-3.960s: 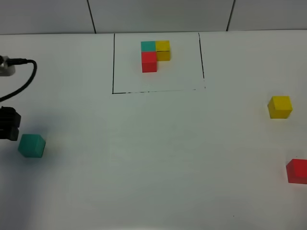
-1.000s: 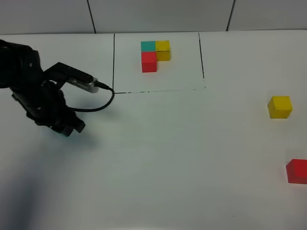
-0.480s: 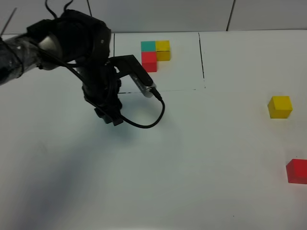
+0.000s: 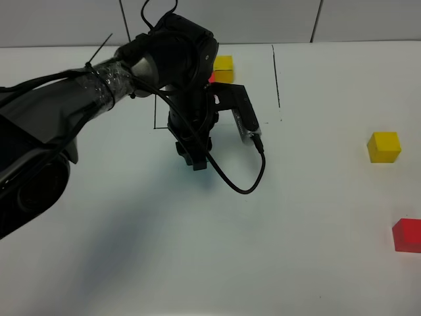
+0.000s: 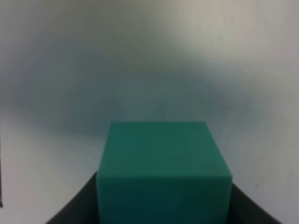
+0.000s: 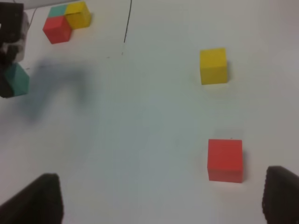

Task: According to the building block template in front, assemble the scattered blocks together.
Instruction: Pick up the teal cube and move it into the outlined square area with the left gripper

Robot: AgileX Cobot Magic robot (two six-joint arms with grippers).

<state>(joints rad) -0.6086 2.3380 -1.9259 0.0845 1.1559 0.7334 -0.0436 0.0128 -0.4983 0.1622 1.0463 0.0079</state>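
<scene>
My left gripper [image 4: 196,159] hangs just in front of the black-lined frame, shut on the teal block [image 5: 163,165]. The arm hides that block in the high view, but the right wrist view shows it [image 6: 18,78] between dark fingers. The yellow block [image 4: 383,146] lies at the far right, and the red block [image 4: 408,235] sits nearer at the right edge. In the high view the arm covers most of the building block template [image 6: 65,19]; only its yellow cube [image 4: 223,66] and a red sliver show. My right gripper [image 6: 159,205] stands open, apart from the red block [image 6: 225,159].
The frame's right black line [image 4: 276,72] runs down from the back of the white table. The left arm's black cable [image 4: 243,187] loops out over the table toward the middle. A tiled wall rises behind the table.
The left arm has swung from the table's left side to the middle, carrying the teal block, and now covers part of the template. The yellow and red blocks have not moved.
</scene>
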